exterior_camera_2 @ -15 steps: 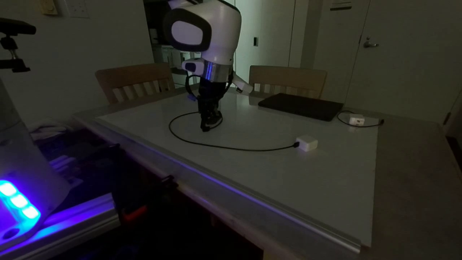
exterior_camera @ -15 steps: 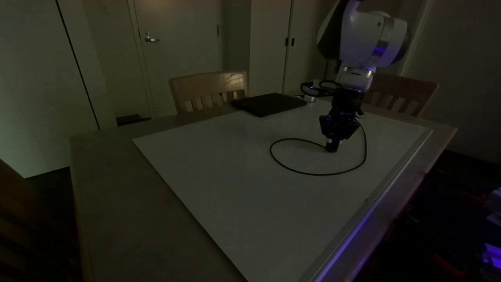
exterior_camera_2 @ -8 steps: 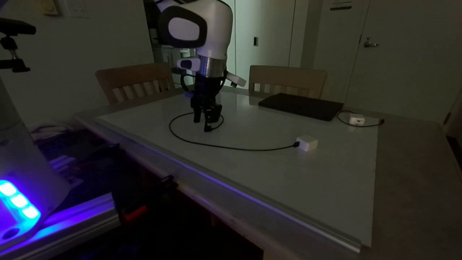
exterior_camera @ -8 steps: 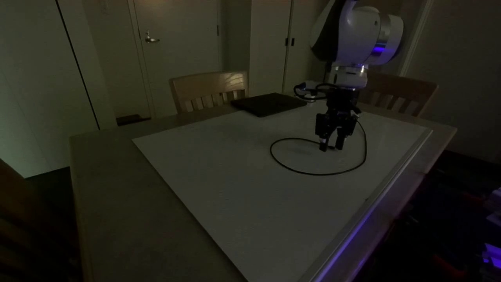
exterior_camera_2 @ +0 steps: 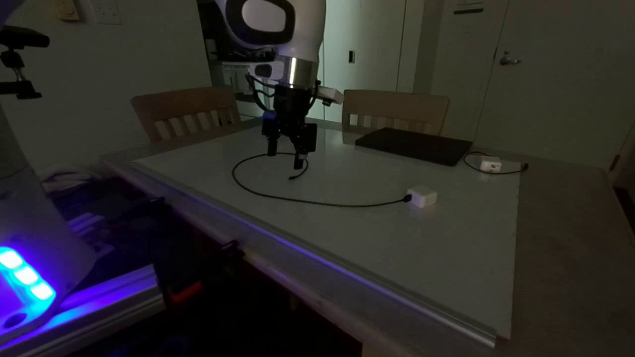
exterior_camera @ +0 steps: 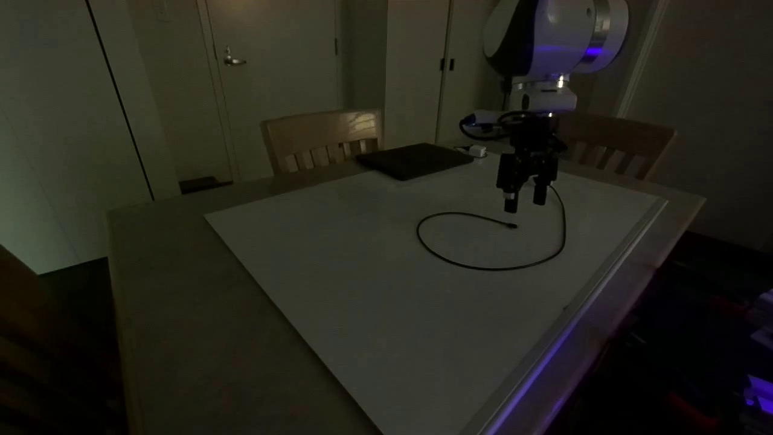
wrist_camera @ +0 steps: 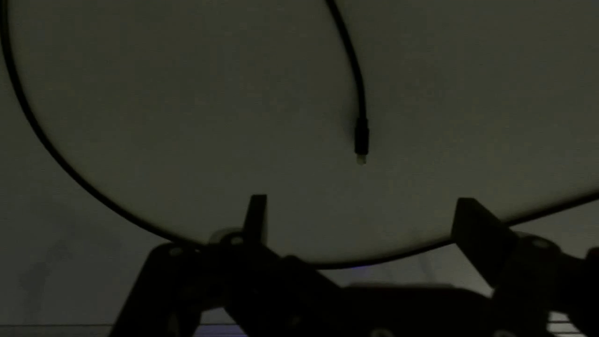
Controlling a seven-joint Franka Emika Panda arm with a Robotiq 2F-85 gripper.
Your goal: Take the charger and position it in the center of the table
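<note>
The charger is a long black cable (exterior_camera: pixel 495 269) lying in a wide loop on the pale table (exterior_camera: pixel 338 284). In an exterior view its far end joins a whitish block (exterior_camera_2: pixel 421 197); its free end, a small connector (wrist_camera: pixel 361 135) with a light tip, rests on the tabletop inside the loop. Above the loop my gripper (exterior_camera: pixel 525 205) hangs open, its fingers pointing down and apart from the cable. In the wrist view the open gripper (wrist_camera: pixel 362 198) has nothing held between its spread fingers; the connector lies beyond the fingertips.
A flat dark rectangular pad (exterior_camera: pixel 416 161) lies near the table's back edge. Beside it sits a second white block (exterior_camera_2: pixel 490 164) with a short dark cable. Wooden chairs (exterior_camera_2: pixel 395 106) stand behind the table, and a raised metal strip (exterior_camera_2: pixel 347 270) runs along one side.
My gripper was closed at the cable's free end a second ago. It has opened, let the end go and risen above the table; the cable loop stays nearly where it was.
</note>
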